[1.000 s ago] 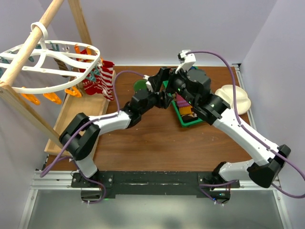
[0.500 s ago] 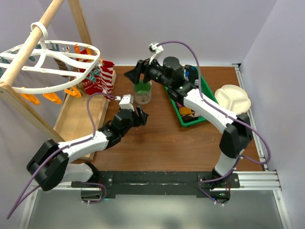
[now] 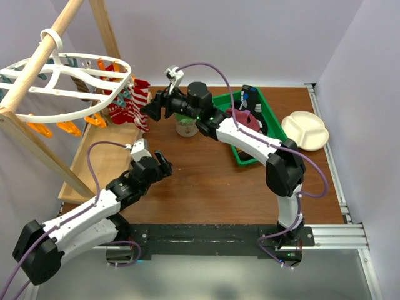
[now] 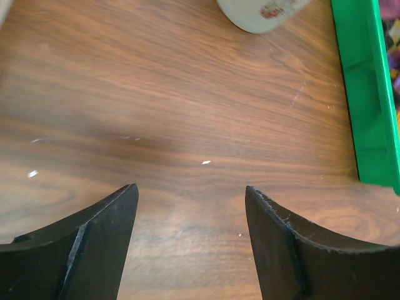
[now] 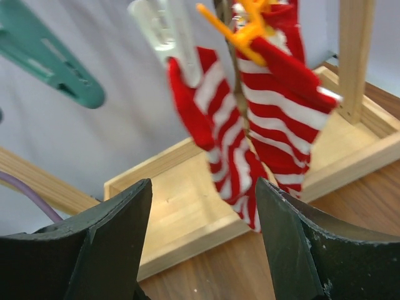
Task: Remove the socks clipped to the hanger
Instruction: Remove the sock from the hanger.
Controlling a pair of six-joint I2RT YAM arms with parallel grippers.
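Note:
The white oval hanger (image 3: 65, 84) hangs from the wooden pole at the upper left. Red-and-white striped socks (image 3: 132, 103) dangle from its right end. In the right wrist view these socks (image 5: 250, 125) hang from an orange clip (image 5: 240, 31), just ahead of my right gripper (image 5: 203, 182). That gripper is open, with nothing between its fingers. In the top view the right gripper (image 3: 150, 111) is just right of the socks. My left gripper (image 3: 164, 162) is low over the table and open, and the left wrist view shows the left gripper (image 4: 190, 187) over bare wood.
A cup (image 3: 187, 125) stands under the right forearm. To the right of it is a green bin (image 3: 265, 122) holding dark and purple fabric. A cream divided plate (image 3: 305, 130) lies at the far right. The wooden stand's base tray (image 3: 103, 153) and slanted poles fill the left. A teal clip (image 5: 59, 65) hangs nearby.
The right arm swung left from the green bin to the striped socks, its jaws narrowing somewhat. The left arm drew back from the bin toward the near left.

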